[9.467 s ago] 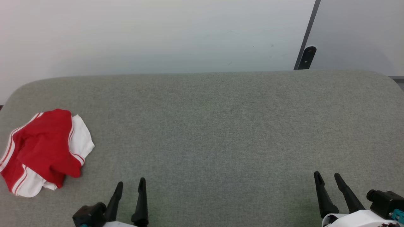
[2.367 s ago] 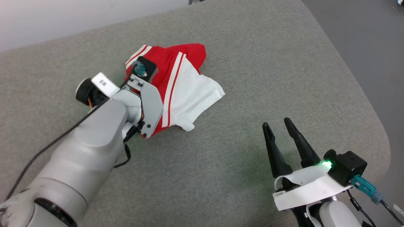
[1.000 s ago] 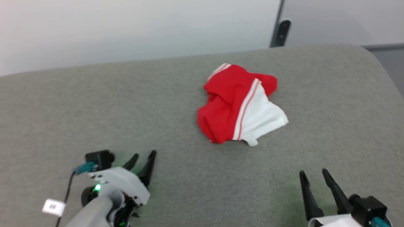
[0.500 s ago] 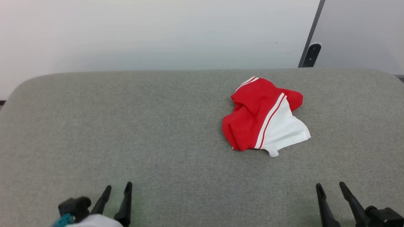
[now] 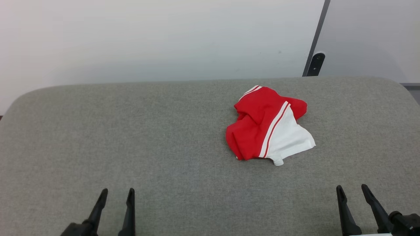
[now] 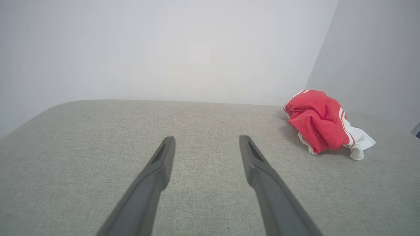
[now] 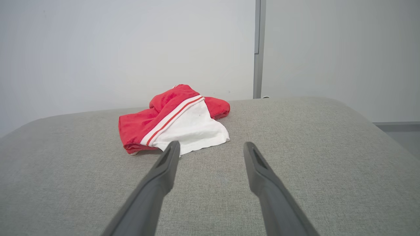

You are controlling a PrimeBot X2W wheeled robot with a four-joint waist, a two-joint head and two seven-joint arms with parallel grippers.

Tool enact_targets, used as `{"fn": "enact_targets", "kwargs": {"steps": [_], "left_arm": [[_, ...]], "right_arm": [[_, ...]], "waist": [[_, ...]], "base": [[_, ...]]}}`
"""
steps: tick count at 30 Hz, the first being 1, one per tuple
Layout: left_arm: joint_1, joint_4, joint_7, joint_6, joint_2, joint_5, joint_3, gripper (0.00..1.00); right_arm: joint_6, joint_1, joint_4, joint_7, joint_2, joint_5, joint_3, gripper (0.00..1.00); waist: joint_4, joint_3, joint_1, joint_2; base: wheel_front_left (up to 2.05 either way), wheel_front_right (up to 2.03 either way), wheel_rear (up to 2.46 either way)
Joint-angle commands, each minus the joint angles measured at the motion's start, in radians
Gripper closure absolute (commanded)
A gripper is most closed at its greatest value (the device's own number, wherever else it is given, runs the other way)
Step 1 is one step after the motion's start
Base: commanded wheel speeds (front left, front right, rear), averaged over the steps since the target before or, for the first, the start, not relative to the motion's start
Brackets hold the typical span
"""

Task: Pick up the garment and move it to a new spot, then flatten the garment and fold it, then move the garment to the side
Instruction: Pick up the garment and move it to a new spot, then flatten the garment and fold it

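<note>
The garment (image 5: 267, 126) is not any more at the left edge of the table (image 5: 147, 137), where it was lying some seconds ago. Now it rests as a crumpled heap to the right of the middle, in the far half. The left arm, which was over it a short time ago, has gone back. The left pincer (image 5: 117, 190) is now at the near edge on the left side, open and with nothing in it. The right pincer (image 5: 351, 186) is at the near edge on the right side, also open and empty. Neither one touches the cloth.

I judge that the first step, moving the garment to a new spot, is done, and that flattening comes next. The garment is still bunched, with red folds on top and one white part with striped trim spread toward the right.

For room: the far edge of the table runs just behind the heap, with the pale wall (image 5: 147, 39) and a dark bracket (image 5: 316, 64) beyond it. The rounded right corner is not very far. To the left and to the front there is wide bare surface. It seems safer to spread the garment toward the front and the left, so that no sleeve hangs over the far edge
</note>
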Motion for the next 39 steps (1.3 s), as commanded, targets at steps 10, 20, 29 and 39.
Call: {"fn": "enact_targets", "kwargs": {"steps": [10,20,29,39], "left_arm": [[0.057,0.033,0.0,-0.065,-0.079,0.102,0.079,0.0],[0.041,0.051,0.0,-0.106,-0.135,0.138,0.116,0.0],[-0.012,0.066,0.0,-0.135,-0.177,0.159,0.109,0.0],[-0.128,0.1,0.0,-0.161,-0.209,0.173,0.089,0.0]], "right_arm": [[0.0,0.018,-0.008,0.007,0.01,-0.007,0.002,0.0],[0.0,-0.022,0.002,0.037,-0.001,-0.014,0.016,0.0],[0.0,-0.269,0.104,0.37,-0.091,-0.002,0.075,0.0],[-0.001,-0.646,0.309,0.809,-0.21,0.115,0.17,0.0]], "waist": [[-0.014,-0.002,0.0,-0.0001],[-0.014,0.008,0.0,-0.0001],[-0.001,0.09,0.0,-0.0001],[0.047,0.233,0.0,-0.0001]], "base": [[0.0,0.0,0.0],[0.0,0.0,0.0],[0.0,0.0,0.0],[0.0,0.0,0.0]]}}
